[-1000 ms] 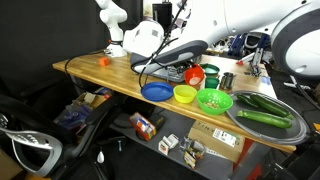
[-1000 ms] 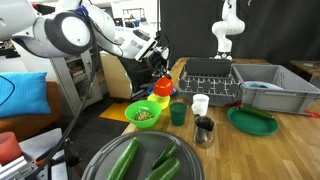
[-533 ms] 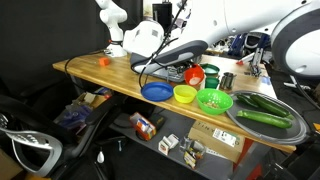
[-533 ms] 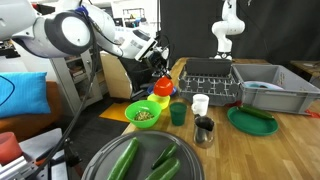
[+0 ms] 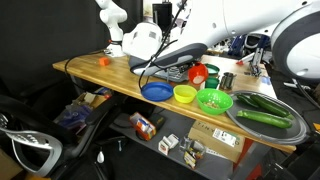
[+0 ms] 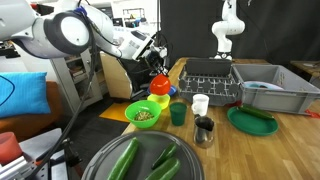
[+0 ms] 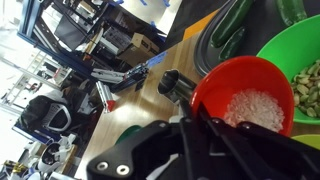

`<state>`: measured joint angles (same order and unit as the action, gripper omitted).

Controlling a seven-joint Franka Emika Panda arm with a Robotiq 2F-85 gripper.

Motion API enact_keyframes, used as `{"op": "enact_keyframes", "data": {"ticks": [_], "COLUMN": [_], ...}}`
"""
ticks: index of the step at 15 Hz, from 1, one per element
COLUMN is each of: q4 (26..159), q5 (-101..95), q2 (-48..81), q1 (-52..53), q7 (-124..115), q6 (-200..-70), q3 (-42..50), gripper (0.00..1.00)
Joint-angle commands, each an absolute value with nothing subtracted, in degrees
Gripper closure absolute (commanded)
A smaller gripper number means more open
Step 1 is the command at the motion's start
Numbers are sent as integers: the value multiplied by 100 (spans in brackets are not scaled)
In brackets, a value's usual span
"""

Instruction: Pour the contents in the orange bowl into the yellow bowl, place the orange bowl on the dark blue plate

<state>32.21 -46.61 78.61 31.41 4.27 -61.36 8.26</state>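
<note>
Wrist view's got the gripper (image 7: 200, 125) clamped on the rim of the orange bowl (image 7: 225, 85), white bits (image 7: 255, 106) inside, green bowl (image 7: 293, 50) just beside.

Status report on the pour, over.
Gripper shut on the orange bowl rim. White grains inside, not yet poured. Yellow bowl and dark blue plate uncovered; green bowl close beside the yellow one.

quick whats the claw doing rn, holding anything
Claw: closed on the rim of the orange bowl, which has white grains in it.
</note>
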Motion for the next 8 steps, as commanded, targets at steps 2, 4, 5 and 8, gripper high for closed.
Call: {"op": "enact_keyframes", "data": {"ticks": [2,4,5,8], "q4": [3154,3117,3096,2835], "q5": [-4992,-5121,-5179,-5434], "q2": [8009,8080,8120,8367], "q1": [3335,3390,3413,3444], "q7": [477,512,543,672], "q6": [-5914,-5920,-5944,-5926], "q3": [1079,1140,1165,1166], "gripper": [98,98,98,98]}}
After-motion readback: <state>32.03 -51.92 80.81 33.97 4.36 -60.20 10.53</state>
